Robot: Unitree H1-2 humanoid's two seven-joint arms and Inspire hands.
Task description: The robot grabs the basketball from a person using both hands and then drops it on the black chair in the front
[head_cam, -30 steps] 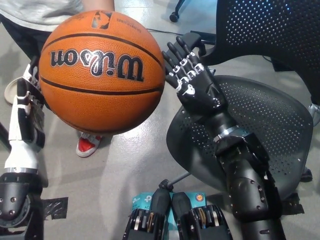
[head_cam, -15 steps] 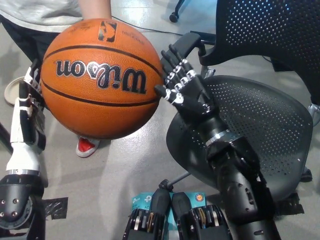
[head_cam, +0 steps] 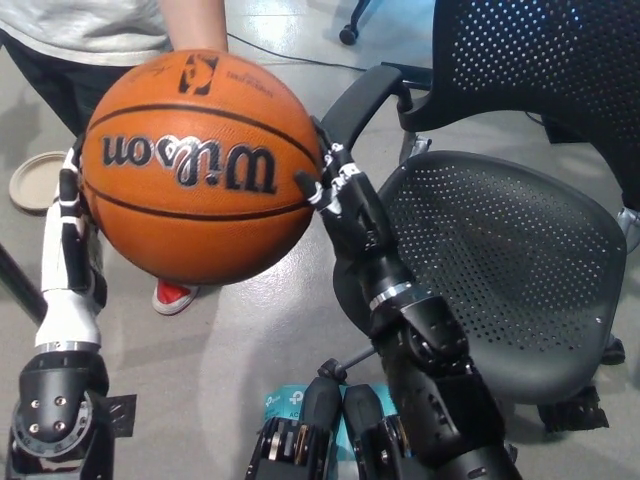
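**Basketball, mid-handover, flanked by both hands**

Left hand [head_cam: 68, 235]: white, upright against the ball's left flank, fingers extended along the curve. Touching or very nearly so; not curled round anything.

Right hand [head_cam: 340, 195]: black, edge-on at the ball's right flank, fingers straight and apart, apparently in contact with the leather. Presses rather than wraps.

Ball [head_cam: 200, 165]: orange, pebbled, fully inflated by the look of it; held in the air between the two hands, above the floor and left of the chair. A person's arm [head_cam: 195, 25] comes down behind its top, so it may still be partly in their keeping (their hand itself is hidden). Judged firm, fairly light, grippy in texture but too wide for one hand. Best taken by squeezing opposite sides at the widest line; uneven pressure would let it roll out.

Chair [head_cam: 500, 260]: black mesh seat, to the right, nothing on it.

Change over the last second: the right hand has turned from palm-down and clear of the ball to edge-on against it; the left hand has dropped slightly closer alongside.
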